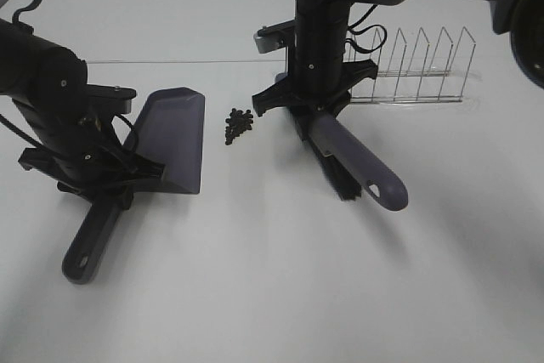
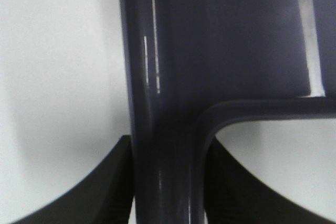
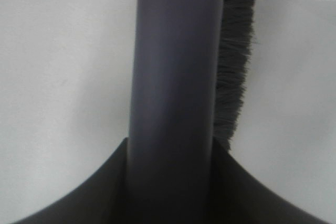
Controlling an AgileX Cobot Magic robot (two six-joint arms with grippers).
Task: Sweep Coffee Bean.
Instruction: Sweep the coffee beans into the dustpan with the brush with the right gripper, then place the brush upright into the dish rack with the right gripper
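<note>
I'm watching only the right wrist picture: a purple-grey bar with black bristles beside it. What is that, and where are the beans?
Observer: That is a purple-grey plastic hand brush, gripped by the right pincer. The small dark coffee beans sit heaped on the white table, left of the brush in the high view.
Visitor: What catches them?
Observer: A purple-grey plastic dustpan lies left of the heap; the left pincer grips its handle.
Visitor: Anything else there?
Observer: A silver wire rack stands behind the brush.
</note>
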